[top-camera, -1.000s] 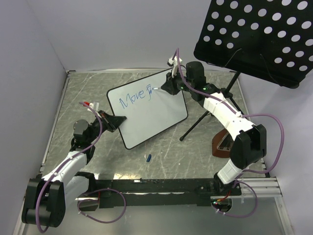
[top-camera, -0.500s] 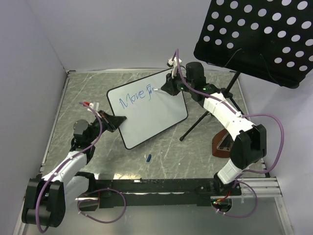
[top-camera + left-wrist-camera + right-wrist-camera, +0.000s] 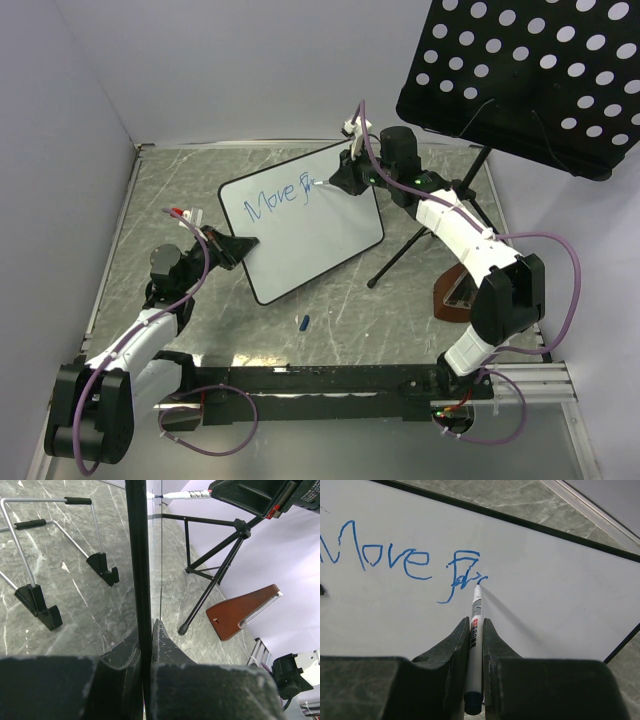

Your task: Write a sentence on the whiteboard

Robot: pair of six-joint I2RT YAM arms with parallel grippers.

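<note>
Seeing only "Move" and a half-formed second word of the sentence (image 3: 405, 560) on the whiteboard (image 3: 310, 225) propped mid-table, I judge most remains, my right gripper (image 3: 476, 624) clamping the marker (image 3: 476, 605), my left gripper (image 3: 146, 630) pinching its edge.

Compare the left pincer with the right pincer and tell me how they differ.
The left pincer clamps the edge of the whiteboard; the right pincer clamps a marker. The left pincer sits at the board's near-left edge, the right pincer over its far side, marker tip on the unfinished sentence. Both are shut on something.
</note>
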